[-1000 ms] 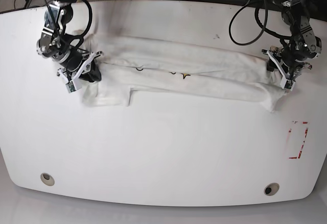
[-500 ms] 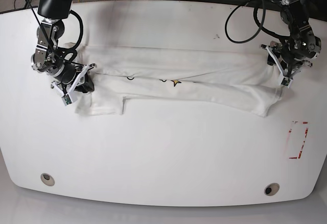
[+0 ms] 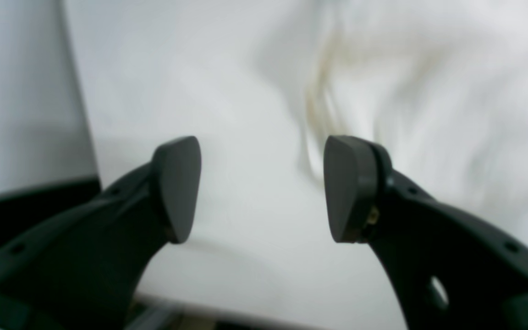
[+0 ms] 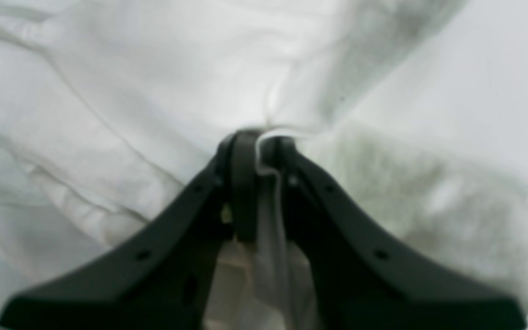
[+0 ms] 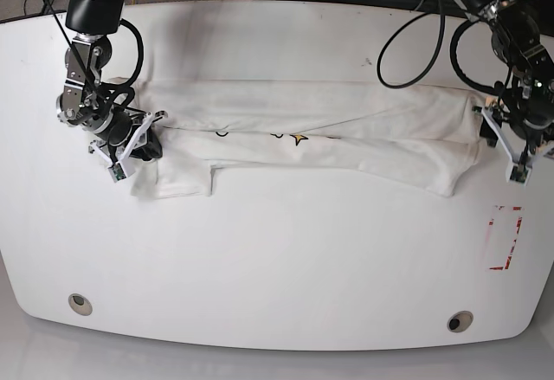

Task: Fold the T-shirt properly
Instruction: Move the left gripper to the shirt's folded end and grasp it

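The white T-shirt (image 5: pixel 329 133) lies stretched out in a long band across the far half of the table, with a little yellow print (image 5: pixel 299 138) showing at a fold. My right gripper (image 5: pixel 130 144) is at the shirt's left end. In the right wrist view it (image 4: pixel 261 142) is shut on a pinched fold of the white cloth (image 4: pixel 131 91). My left gripper (image 5: pixel 509 151) is just beyond the shirt's right end. In the left wrist view it (image 3: pixel 264 188) is open and empty over the bare table, with the blurred shirt (image 3: pixel 429 91) beyond its fingers.
A red rectangle mark (image 5: pixel 504 237) is on the white table (image 5: pixel 277 259) at the right. Two round holes (image 5: pixel 80 304) (image 5: pixel 460 320) sit near the front edge. Black cables (image 5: pixel 415 42) hang at the back right.
My left gripper has let go of the shirt's right end and moved right and nearer, off the cloth. That end now lies flat. My right gripper stays shut on the left end.
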Motion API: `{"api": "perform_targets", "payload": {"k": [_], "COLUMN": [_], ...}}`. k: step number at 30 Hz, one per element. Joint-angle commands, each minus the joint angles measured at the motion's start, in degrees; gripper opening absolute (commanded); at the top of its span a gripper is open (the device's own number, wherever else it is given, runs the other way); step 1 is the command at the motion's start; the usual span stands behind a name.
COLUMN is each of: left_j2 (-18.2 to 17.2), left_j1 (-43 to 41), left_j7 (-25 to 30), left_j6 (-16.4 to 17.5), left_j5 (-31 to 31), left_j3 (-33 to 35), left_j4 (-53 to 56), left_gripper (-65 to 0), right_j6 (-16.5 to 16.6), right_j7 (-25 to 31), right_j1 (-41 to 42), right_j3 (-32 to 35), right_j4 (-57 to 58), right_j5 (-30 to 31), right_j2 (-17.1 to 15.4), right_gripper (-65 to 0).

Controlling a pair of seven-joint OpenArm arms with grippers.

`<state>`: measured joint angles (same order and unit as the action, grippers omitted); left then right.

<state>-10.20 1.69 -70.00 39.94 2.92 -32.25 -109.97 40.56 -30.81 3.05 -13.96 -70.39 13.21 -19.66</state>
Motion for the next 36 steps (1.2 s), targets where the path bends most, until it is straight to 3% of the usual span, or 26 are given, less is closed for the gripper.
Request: {"api": "perform_targets", "payload": {"k": [1, 8, 22, 30, 36], "left_j2": [-0.75, -0.75, -0.92, -1.19, -1.28], "left_j1": [4.5, 14.7, 25.78, 26.13, 26.13], "left_j7": [1.03, 3.32, 18.88, 25.21, 26.17], "left_j6": [0.06, 0.06, 0.06, 0.06, 0.06], "left_j5": [0.38, 0.38, 0.38, 0.12, 0.38], "left_j3": [-0.06, -0.06, 0.38, 0.56, 3.81], "left_j4": [2.15, 16.74, 49.97, 57.09, 58.32], "left_gripper": [-24.2, -24.3, -24.2, -24.2, -24.7], "right_j6": [-0.56, -0.56, -0.56, -0.56, -0.56], "right_j7": [-4.84, -4.75, -2.91, -2.82, -2.82], "right_j1": [-0.63, -0.72, -0.81, -0.72, -0.72], "right_j3": [0.46, 0.2, 0.37, 0.29, 0.11], "right_j4": [0.54, 0.54, 0.63, 0.63, 0.63], "right_j5": [-3.94, -3.94, -3.94, -3.85, -3.94], "right_j2": [-0.08, 0.98, 1.15, 1.15, 1.15], "right_gripper": [-56.9, -56.9, -56.9, -56.9, -57.2]}}
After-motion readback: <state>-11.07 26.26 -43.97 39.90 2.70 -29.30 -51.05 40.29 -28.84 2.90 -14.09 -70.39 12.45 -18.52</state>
